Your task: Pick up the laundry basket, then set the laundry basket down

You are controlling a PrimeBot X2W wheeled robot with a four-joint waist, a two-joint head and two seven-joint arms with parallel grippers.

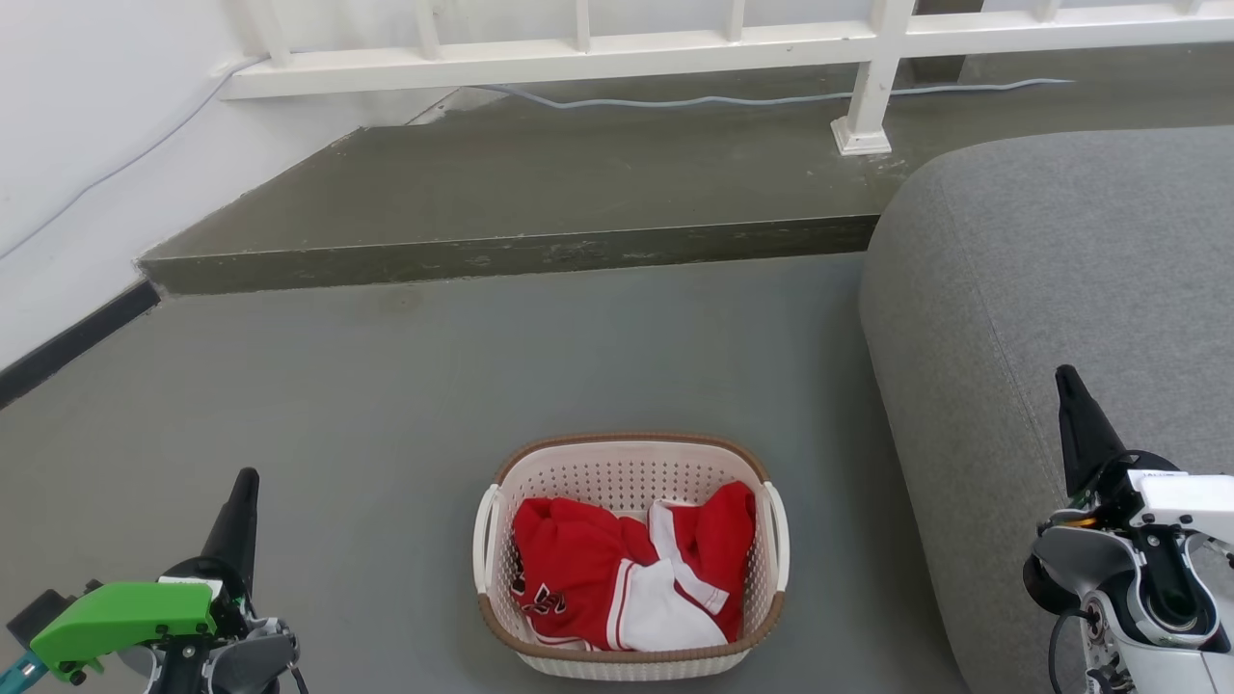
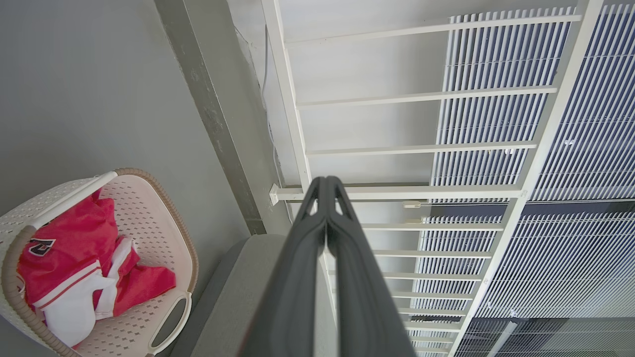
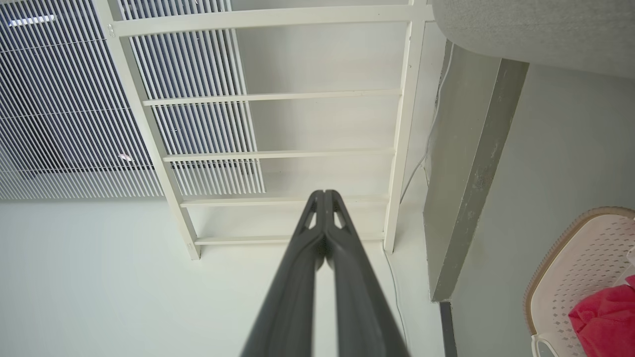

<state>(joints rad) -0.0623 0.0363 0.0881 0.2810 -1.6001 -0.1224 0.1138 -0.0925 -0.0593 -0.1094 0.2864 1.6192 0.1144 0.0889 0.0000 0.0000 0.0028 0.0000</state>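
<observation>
Head camera: mounted high, faces forward and down at grey floor [image 1: 386,386]. Laundry basket [image 1: 617,477] near, bottom centre. My left gripper [image 1: 246,482] at lower left, my right gripper [image 1: 1068,381] at lower right.

Left wrist camera: looks along left gripper toward white railing [image 2: 421,148]. View rolled sideways, basket at lower left corner.

Right wrist camera: faces same railing, rolled opposite way. Basket wall cut off at lower right corner.

Shared by all three views: basket, railing, raised step [image 1: 482,173], grey sofa [image 1: 1060,270].
</observation>
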